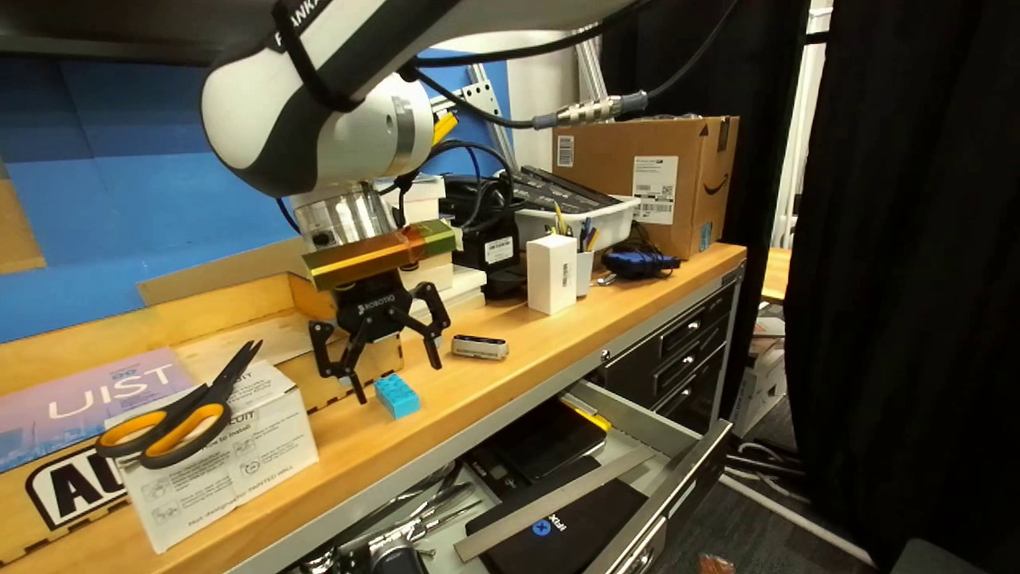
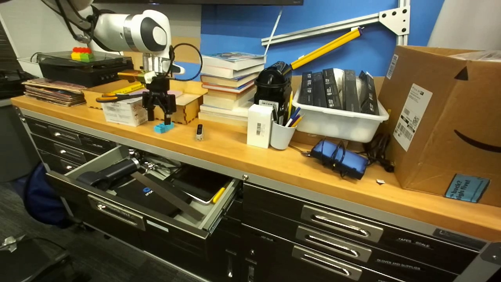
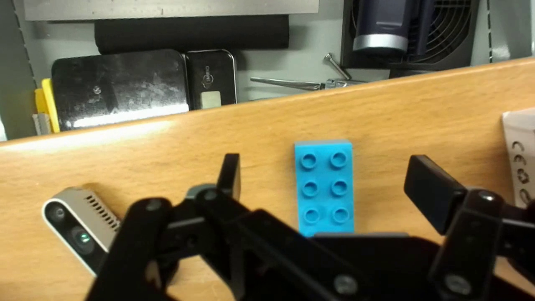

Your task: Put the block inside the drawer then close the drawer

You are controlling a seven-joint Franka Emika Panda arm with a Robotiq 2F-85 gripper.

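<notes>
Wooden benchtop; blue block beneath gripper, jaws spread, nothing held. Best: lower straight, pinch long sides.

Plast. block, smooth wd. benchtop

Cyan studded block, flat on worktop, cluttered drawer open below

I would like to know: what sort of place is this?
Probably a lab or workshop: there is a wood-topped workbench, its open drawer is cluttered, and a robot arm reaches over it.
</notes>
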